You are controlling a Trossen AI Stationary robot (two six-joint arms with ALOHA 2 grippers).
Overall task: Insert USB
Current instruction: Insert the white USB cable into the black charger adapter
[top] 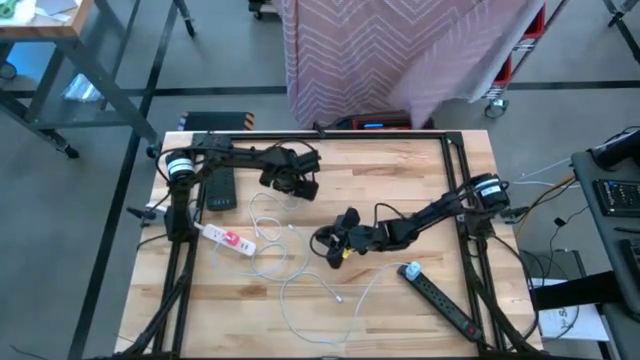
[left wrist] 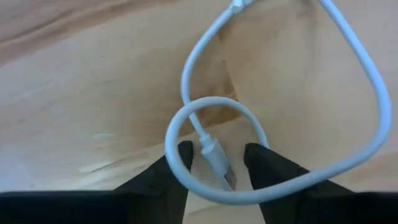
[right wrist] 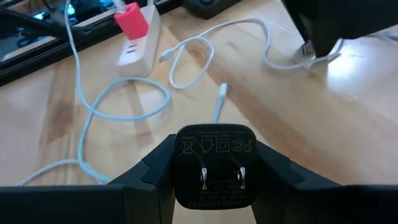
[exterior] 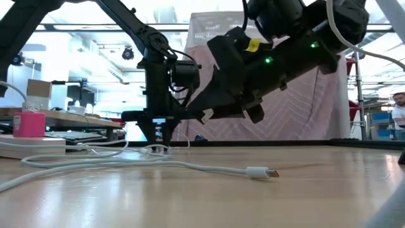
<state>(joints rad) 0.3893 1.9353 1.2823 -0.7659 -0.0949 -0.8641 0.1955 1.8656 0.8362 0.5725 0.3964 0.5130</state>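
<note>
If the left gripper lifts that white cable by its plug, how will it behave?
Probably floppy: the white cable lies in loose loops, so slack would trail behind. The plug between the left gripper fingers looks small and smooth, so it may twist or slip.

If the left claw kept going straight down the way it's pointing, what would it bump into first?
Most likely the white cable's plug, which lies on the table directly between the left gripper's open fingers. Depth is hard to judge, but the fingers already seem almost at the wood.
</note>
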